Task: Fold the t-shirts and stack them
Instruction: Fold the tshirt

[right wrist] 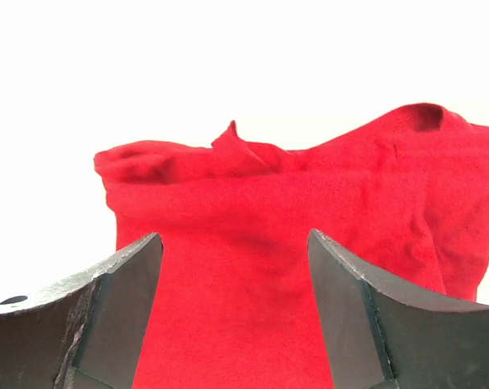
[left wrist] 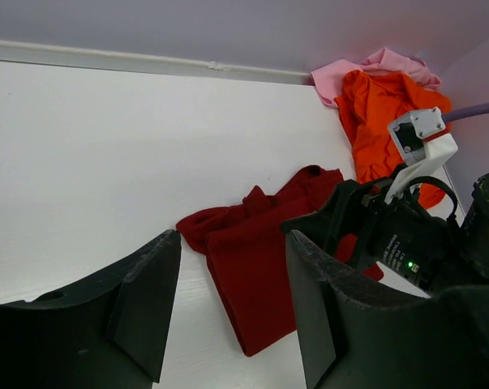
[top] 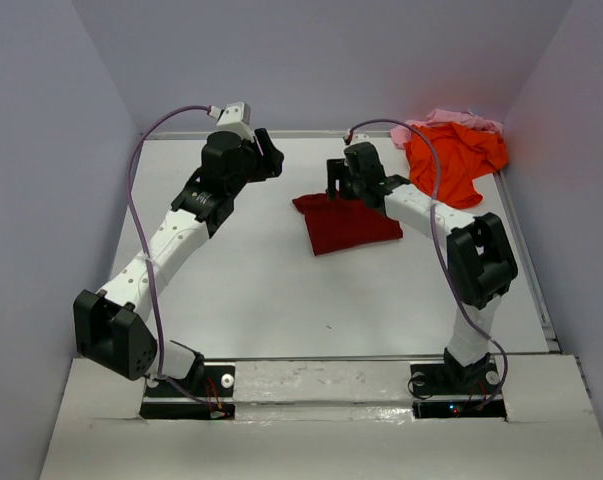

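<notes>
1. Black fingers [right wrist: 122, 300] of the right hand [right wrist: 232, 243] stand spread wide with nothing clamped between them. The maroon t-shirt [right wrist: 260, 267] shows through the gap.
2. That hand hangs low over the far edge of the maroon t-shirt. It is clear of the cloth, not brushing it.
3. The left hand [left wrist: 232, 239] has its fingers well parted too and carries nothing. It is raised above the bare tabletop [top: 261, 290], to the left of the shirt and apart from it.
4. The maroon t-shirt lies rumpled and roughly folded near the tabletop's middle, between the two arms.
5. The orange t-shirt [top: 459, 160] is crumpled in the far right corner. It lies over the pink t-shirt [top: 443, 118], which peeks out behind it, well apart from the maroon one.
</notes>
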